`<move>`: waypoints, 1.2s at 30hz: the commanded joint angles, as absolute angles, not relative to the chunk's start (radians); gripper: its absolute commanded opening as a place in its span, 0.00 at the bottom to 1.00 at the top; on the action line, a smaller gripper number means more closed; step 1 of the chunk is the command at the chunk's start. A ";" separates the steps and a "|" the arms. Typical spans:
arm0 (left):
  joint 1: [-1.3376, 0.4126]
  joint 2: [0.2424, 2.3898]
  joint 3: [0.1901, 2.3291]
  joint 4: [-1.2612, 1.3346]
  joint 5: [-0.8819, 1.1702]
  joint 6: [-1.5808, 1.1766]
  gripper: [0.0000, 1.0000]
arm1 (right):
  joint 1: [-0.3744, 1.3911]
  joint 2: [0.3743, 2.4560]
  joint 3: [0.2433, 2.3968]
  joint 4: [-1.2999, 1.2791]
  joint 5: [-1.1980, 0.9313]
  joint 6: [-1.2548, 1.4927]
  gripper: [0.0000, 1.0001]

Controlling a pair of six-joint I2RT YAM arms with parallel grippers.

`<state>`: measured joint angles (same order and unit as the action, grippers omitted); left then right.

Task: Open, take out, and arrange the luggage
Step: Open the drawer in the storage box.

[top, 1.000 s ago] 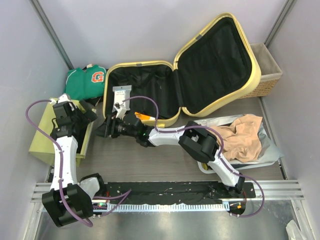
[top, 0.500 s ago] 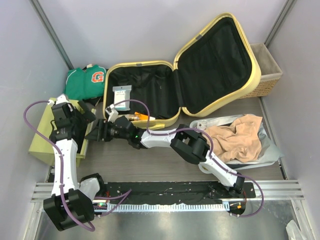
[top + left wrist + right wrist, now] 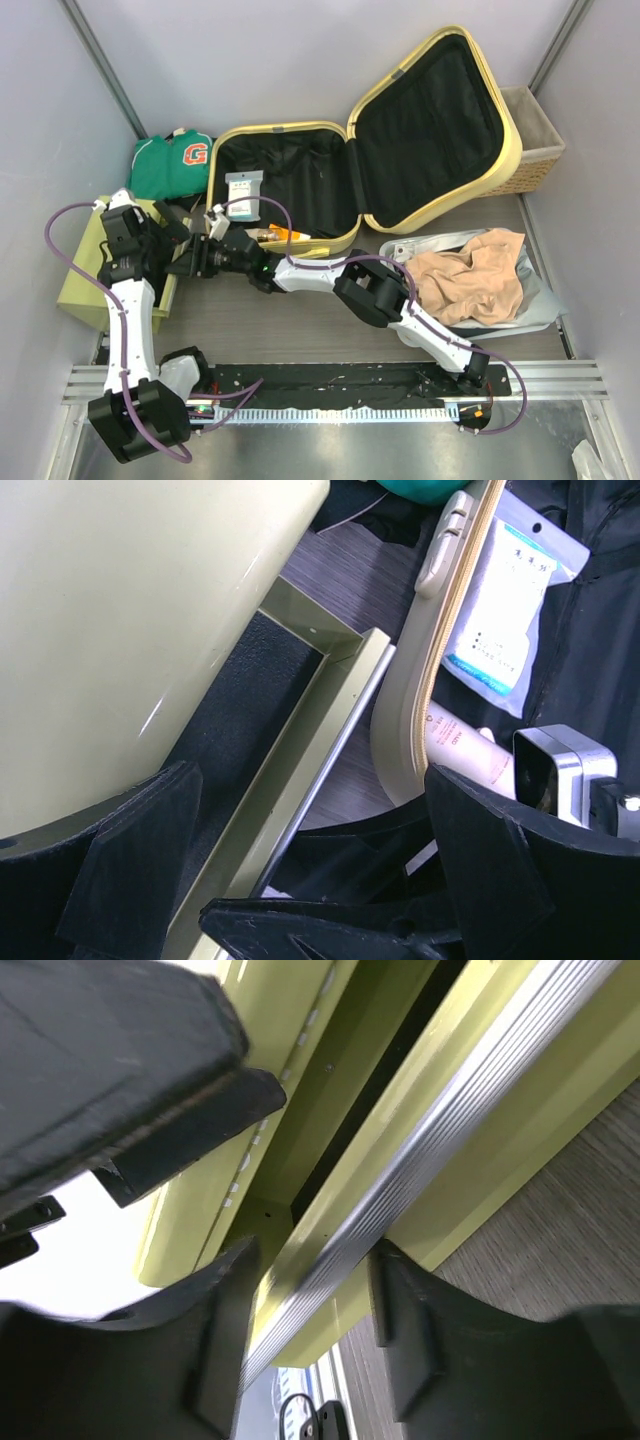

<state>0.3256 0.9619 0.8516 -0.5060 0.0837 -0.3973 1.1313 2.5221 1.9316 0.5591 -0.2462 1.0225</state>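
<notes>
Pale lavender-grey walls close in the scene at the top and down both sides of the overhead view, plain and matte. A slanted metal post runs along the upper left corner, and a second post along the upper right. The table top in the middle of the frame has a grey-brown wood grain with fine horizontal lines. Across the lower part lies a ribbed aluminium rail, and below it a brushed steel strip fills the bottom edge. The light is soft and even, with faint shadows and a dull sheen on the steel.
</notes>
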 commanded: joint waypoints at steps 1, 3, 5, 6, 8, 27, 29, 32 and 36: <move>0.370 0.953 0.854 -0.459 0.072 -0.400 0.99 | 1.138 2.507 1.983 0.577 -0.272 1.022 0.45; 0.379 0.951 0.848 -0.453 0.081 -0.410 1.00 | 1.137 2.496 1.971 0.589 -0.270 1.020 0.36; 0.393 0.951 0.845 -0.446 0.089 -0.416 1.00 | 1.134 2.481 1.936 0.604 -0.261 1.023 0.24; 0.396 0.953 0.847 -0.448 0.090 -0.414 1.00 | 1.131 2.459 1.919 0.630 -0.256 1.026 0.21; 0.403 0.953 0.847 -0.445 0.087 -0.414 1.00 | 1.127 2.435 1.852 0.663 -0.235 1.025 0.13; 0.451 0.960 0.850 -0.437 0.074 -0.417 1.00 | 1.094 2.255 1.575 0.764 -0.204 0.968 0.04; 0.460 0.966 0.851 -0.434 0.077 -0.419 1.00 | 1.094 2.255 1.580 0.758 -0.212 0.962 0.06; 0.477 0.974 0.856 -0.434 0.078 -0.420 1.00 | 1.094 2.241 1.580 0.741 -0.230 0.928 0.26; 0.482 0.960 0.856 -0.433 0.094 -0.417 1.00 | 1.094 2.146 1.543 0.695 -0.230 0.844 0.64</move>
